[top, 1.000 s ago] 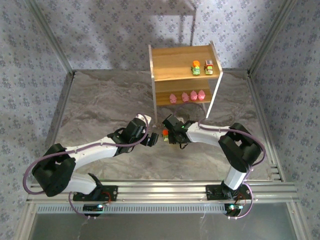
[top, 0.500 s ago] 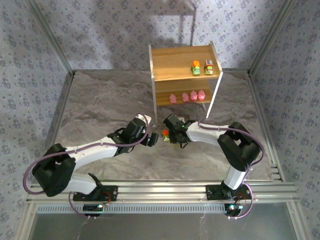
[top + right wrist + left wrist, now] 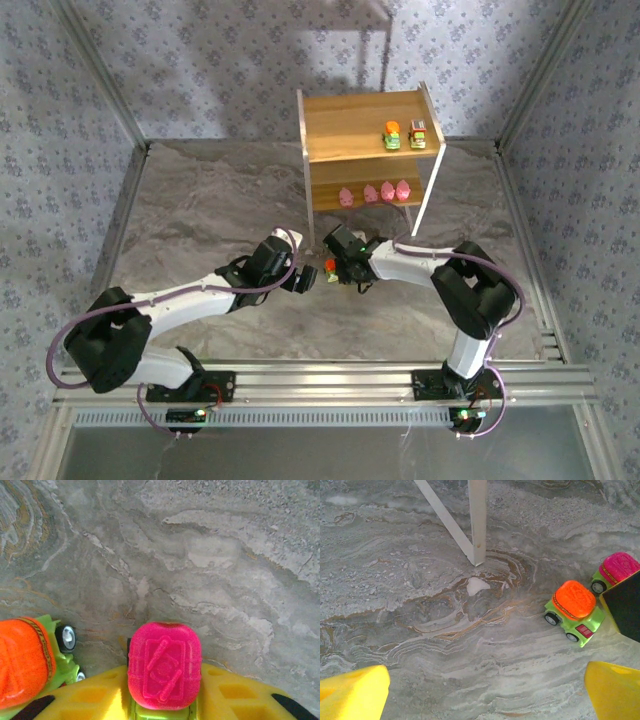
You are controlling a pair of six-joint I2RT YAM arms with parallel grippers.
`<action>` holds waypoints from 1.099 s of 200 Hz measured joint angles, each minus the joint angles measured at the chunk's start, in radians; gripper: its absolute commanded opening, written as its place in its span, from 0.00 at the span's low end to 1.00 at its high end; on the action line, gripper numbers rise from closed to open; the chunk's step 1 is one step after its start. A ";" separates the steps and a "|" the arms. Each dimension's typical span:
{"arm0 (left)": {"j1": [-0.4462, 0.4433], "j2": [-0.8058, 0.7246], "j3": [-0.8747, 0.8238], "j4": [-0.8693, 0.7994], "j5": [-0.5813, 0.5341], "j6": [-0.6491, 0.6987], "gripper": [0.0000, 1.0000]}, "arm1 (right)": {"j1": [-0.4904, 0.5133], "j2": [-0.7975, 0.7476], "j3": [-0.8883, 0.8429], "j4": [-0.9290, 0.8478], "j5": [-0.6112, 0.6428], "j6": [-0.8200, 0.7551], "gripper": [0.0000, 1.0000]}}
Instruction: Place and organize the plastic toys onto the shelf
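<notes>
Right gripper [image 3: 163, 696] closing on magenta-top car [image 3: 164, 672], which sits on the table [image 3: 420, 630] near the shelf [image 3: 365, 128]. Left gripper [image 3: 485, 692] spread, empty. Risk: lifting nudges the orange-top car [image 3: 572, 607] just beside; smooth plastic may slip.

Grey marbled tabletop [image 3: 200, 200], floral-patterned walls [image 3: 200, 70], aluminium rail [image 3: 330, 378].

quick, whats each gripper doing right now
left gripper: open, nothing between its fingers
right gripper: closing on the magenta-topped car
</notes>
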State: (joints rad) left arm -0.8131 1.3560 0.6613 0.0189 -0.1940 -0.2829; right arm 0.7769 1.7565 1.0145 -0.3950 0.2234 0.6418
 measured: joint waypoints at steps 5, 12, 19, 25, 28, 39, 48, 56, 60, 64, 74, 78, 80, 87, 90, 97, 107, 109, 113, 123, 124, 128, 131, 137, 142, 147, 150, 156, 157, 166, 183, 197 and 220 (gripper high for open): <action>0.000 0.001 0.000 0.000 0.000 0.000 1.00 | 0.000 0.002 0.002 0.000 0.000 0.000 0.34; 0.000 0.002 0.000 0.000 0.000 0.000 1.00 | 0.000 0.002 0.004 -0.001 0.000 -0.002 0.33; 0.000 0.002 0.000 0.000 0.000 0.000 1.00 | 0.000 0.003 0.004 -0.001 0.000 -0.003 0.32; 0.000 0.002 0.000 0.000 0.000 0.000 1.00 | 0.000 0.003 0.004 -0.001 0.001 -0.003 0.31; 0.000 0.002 0.000 0.000 0.000 0.000 1.00 | 0.000 0.003 0.004 -0.001 0.002 -0.002 0.31; 0.000 0.002 0.000 0.000 0.000 0.000 1.00 | 0.000 0.003 0.004 -0.002 0.005 -0.003 0.30; 0.000 0.002 0.000 0.000 0.000 0.000 1.00 | 0.000 0.003 0.004 -0.002 0.008 -0.003 0.30; 0.000 0.002 0.000 0.000 0.000 0.000 1.00 | 0.000 0.003 0.004 -0.002 0.009 -0.003 0.30; 0.000 0.002 0.000 0.000 0.000 0.000 1.00 | 0.000 0.003 0.004 -0.003 0.010 -0.003 0.30; 0.000 0.002 0.000 0.000 0.000 0.000 1.00 | 0.000 0.003 0.004 -0.004 0.013 -0.003 0.30; 0.000 0.002 0.000 0.000 0.000 0.000 1.00 | 0.001 0.002 0.004 -0.008 0.018 -0.003 0.29; 0.000 0.002 0.000 0.000 0.000 0.000 1.00 | 0.001 0.002 0.004 -0.010 0.021 -0.003 0.29; 0.000 0.002 0.000 0.000 0.000 0.000 1.00 | 0.001 0.001 0.004 -0.012 0.023 -0.003 0.29; 0.000 0.002 0.000 0.000 0.000 0.000 1.00 | 0.001 -0.002 0.004 -0.020 0.027 -0.003 0.29; 0.000 0.002 0.000 0.000 0.000 0.000 1.00 | 0.002 -0.004 0.004 -0.024 0.029 -0.003 0.29; 0.000 0.002 0.000 0.000 0.000 0.000 1.00 | 0.003 -0.010 0.004 -0.032 0.034 -0.003 0.29; 0.000 0.002 0.000 0.000 0.001 0.000 1.00 | 0.005 -0.023 0.004 -0.044 0.043 -0.003 0.29; 0.000 0.002 0.000 0.000 0.001 0.000 1.00 | 0.005 -0.026 0.004 -0.046 0.045 -0.003 0.29; 0.000 0.002 0.000 0.000 0.002 0.000 0.99 | 0.005 -0.032 0.004 -0.050 0.046 -0.003 0.29; 0.000 0.002 0.000 0.000 0.005 0.000 1.00 | 0.007 -0.050 0.004 -0.058 0.052 -0.003 0.29; 0.000 0.002 0.000 0.000 0.005 0.000 1.00 | 0.007 -0.051 0.004 -0.059 0.053 -0.003 0.29; 0.000 0.002 0.000 0.000 0.007 0.000 0.99 | 0.008 -0.059 0.004 -0.063 0.054 -0.003 0.29; 0.000 0.002 0.000 0.000 0.008 0.000 1.00 | 0.008 -0.064 0.004 -0.065 0.056 -0.003 0.29; 0.000 0.002 0.000 0.000 0.009 0.000 1.00 | 0.009 -0.076 0.004 -0.072 0.060 -0.003 0.29; 0.000 0.002 0.000 0.000 0.013 0.000 1.00 | 0.010 -0.085 0.004 -0.077 0.063 -0.003 0.29; 0.000 0.002 0.000 0.000 0.015 0.000 0.99 | 0.011 -0.093 0.004 -0.081 0.066 -0.006 0.29; 0.000 0.002 0.000 0.001 0.016 0.000 1.00 | 0.011 -0.098 0.004 -0.084 0.068 -0.007 0.29; 0.000 0.002 0.000 0.001 0.019 0.000 1.00 | 0.011 -0.110 0.004 -0.092 0.072 -0.011 0.29; 0.000 0.002 0.000 0.001 0.020 0.000 1.00 | 0.011 -0.111 0.004 -0.092 0.072 -0.011 0.29; 0.000 0.002 0.000 0.003 0.024 0.000 1.00 | 0.013 -0.126 0.005 -0.104 0.077 -0.016 0.29; 0.000 0.002 0.000 0.011 0.031 0.000 1.00 | 0.014 -0.153 0.007 -0.123 0.086 -0.025 0.29; 0.000 0.000 0.000 0.015 0.042 0.000 1.00 | 0.014 -0.173 0.014 -0.141 0.094 -0.030 0.29; 0.000 -0.012 -0.003 0.035 0.060 0.000 0.99 | 0.016 -0.207 0.031 -0.168 0.104 -0.033 0.30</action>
State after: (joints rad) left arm -0.8131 1.3437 0.6579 0.0536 -0.1337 -0.2825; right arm 0.7929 1.5494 1.0454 -0.5629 0.3271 0.6090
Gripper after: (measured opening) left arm 0.996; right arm 0.299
